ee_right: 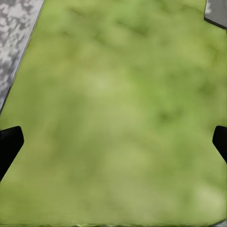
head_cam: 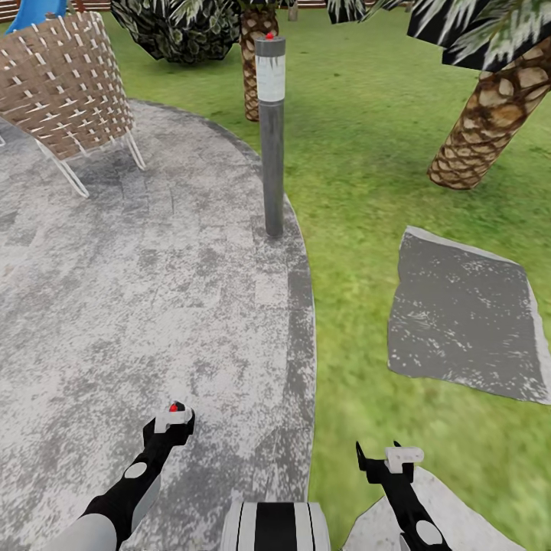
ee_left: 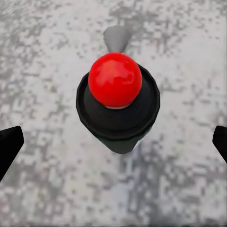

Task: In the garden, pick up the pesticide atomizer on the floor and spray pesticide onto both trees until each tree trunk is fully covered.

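Grey stone patio meets lawn. Pesticide atomizer stands upright directly beneath the left hand, whose wide-open fingers straddle it, empty. Right hand hangs open over grass.

two palms, one chair, one post

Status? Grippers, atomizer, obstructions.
Both open: left gripper over the atomizer, fingers wide of it; right gripper over grass. Atomizer on paving, not gripped. Lamp post ahead.
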